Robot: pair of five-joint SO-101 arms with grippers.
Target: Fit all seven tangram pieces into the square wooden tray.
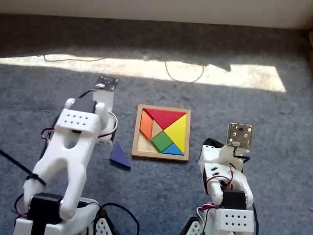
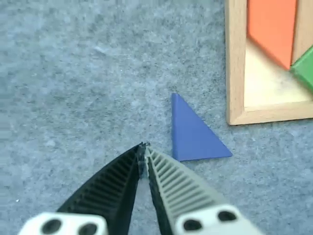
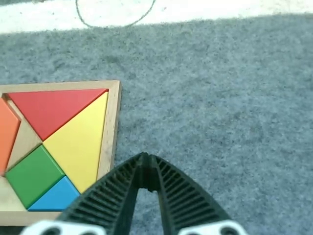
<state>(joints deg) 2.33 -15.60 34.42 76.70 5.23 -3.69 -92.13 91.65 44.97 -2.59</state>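
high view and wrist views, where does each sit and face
High view: fixed above, looking down on the tray, loose blue triangle and both arms.
Left wrist view: on the left arm, looking past its shut fingers at the blue triangle and tray corner.
Right wrist view: on the right arm, looking past its shut fingers at the tray's edge.
All three share the tray; high and left wrist share the blue triangle.
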